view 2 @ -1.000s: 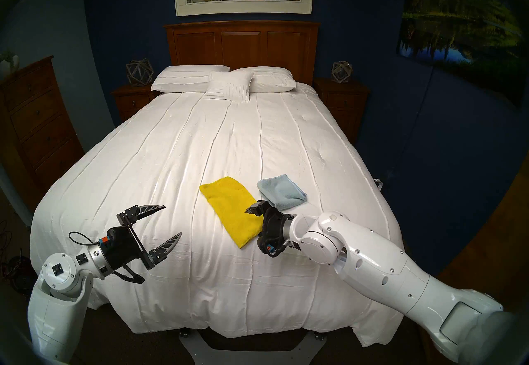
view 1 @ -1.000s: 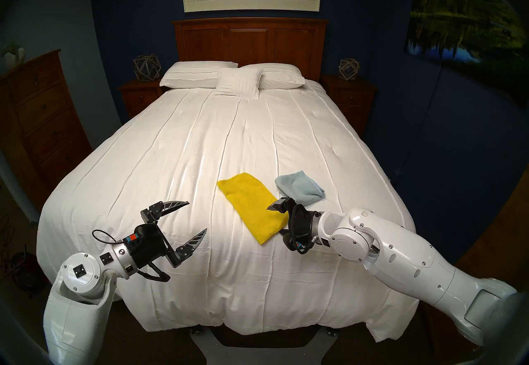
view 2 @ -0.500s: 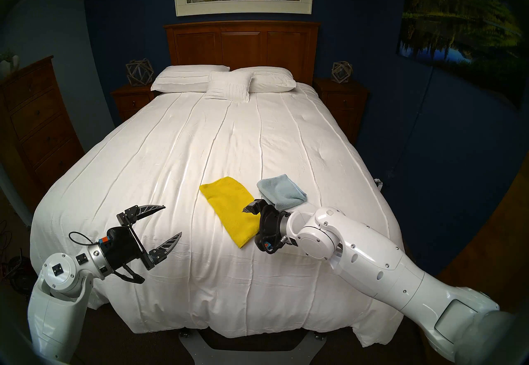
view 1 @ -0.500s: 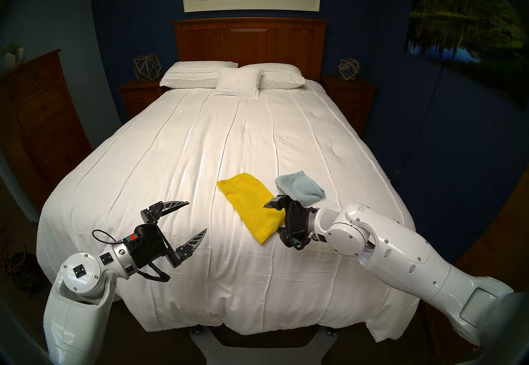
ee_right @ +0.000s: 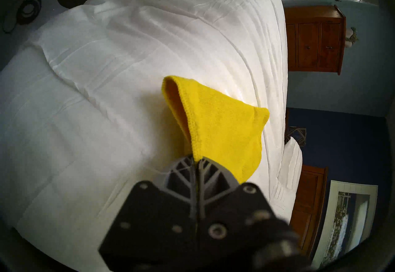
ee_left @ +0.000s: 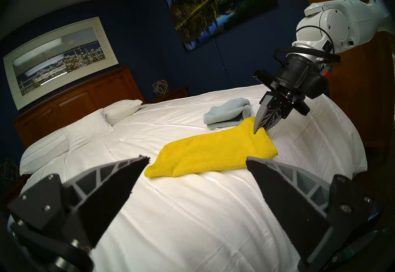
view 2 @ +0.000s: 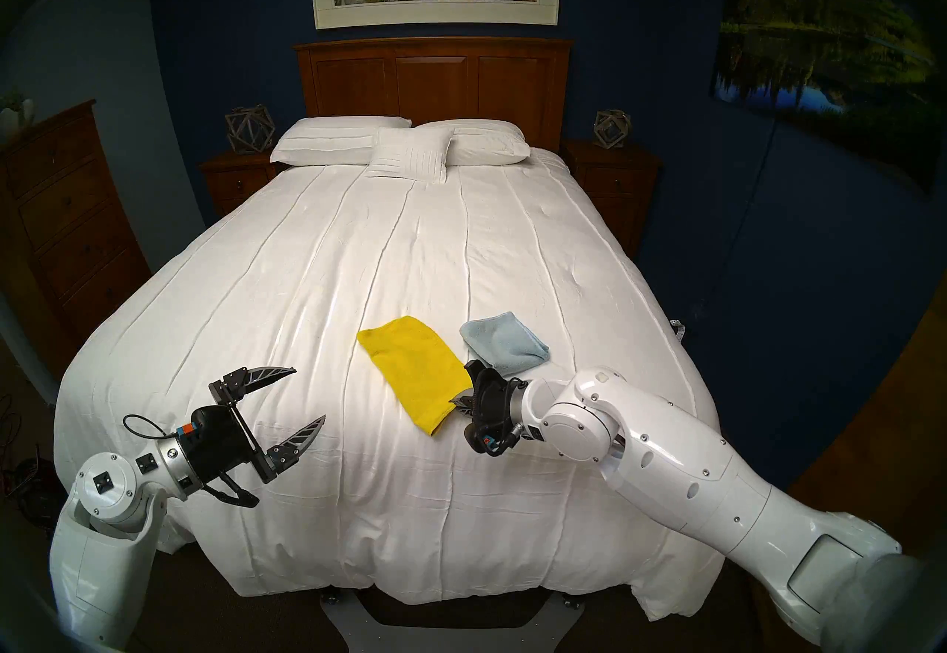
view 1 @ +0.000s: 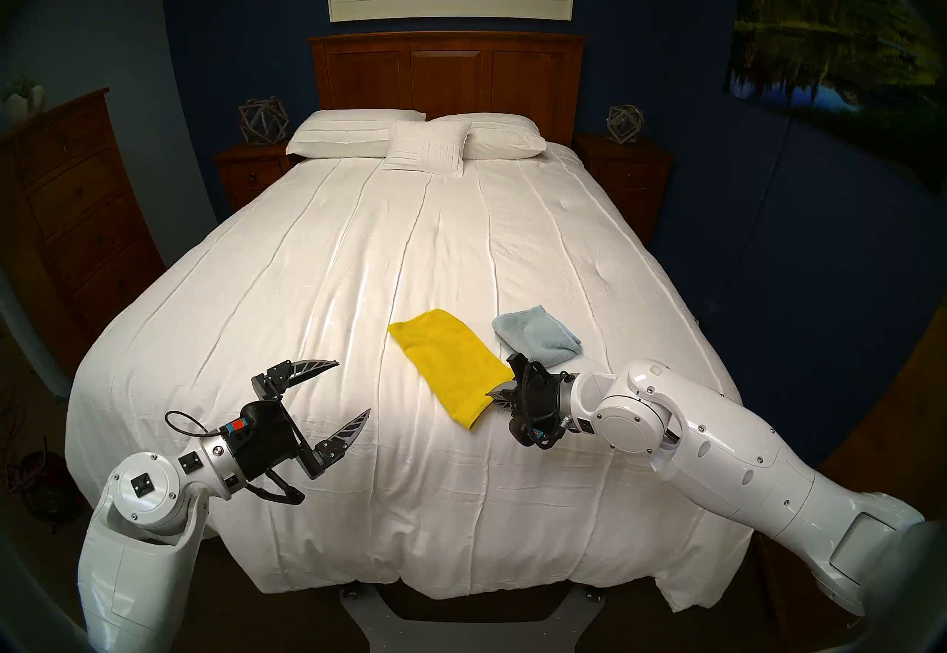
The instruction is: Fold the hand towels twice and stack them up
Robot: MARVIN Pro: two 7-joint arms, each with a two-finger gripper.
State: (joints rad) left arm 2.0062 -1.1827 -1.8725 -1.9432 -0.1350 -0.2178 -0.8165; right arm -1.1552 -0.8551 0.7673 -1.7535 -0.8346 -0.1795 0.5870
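The yellow towel [view 1: 451,370] lies as a long folded strip on the white bedspread [view 1: 358,278], slanting from far left to near right. The pale blue towel [view 1: 538,342] lies folded just to its right, also visible in the left wrist view [ee_left: 226,113]. My right gripper [view 1: 489,395] is shut at the strip's near right edge. In the right wrist view the yellow towel's [ee_right: 224,132] hem runs into the closed right gripper [ee_right: 195,158] and rises off the bed. My left gripper [view 1: 352,386] is open and empty, above the bed to the left of the yellow towel [ee_left: 213,152].
White pillows [view 1: 358,134] lie by the wooden headboard [view 1: 446,73] at the far end. Nightstands [view 1: 251,170] flank the bed. A tall dresser [view 1: 77,206] stands at the left. The bed's front edge [view 1: 410,580] drops off close to both arms.
My right gripper closed on the yellow towel's near right edge, where the hem is now pinched and lifted. The left arm has not moved.
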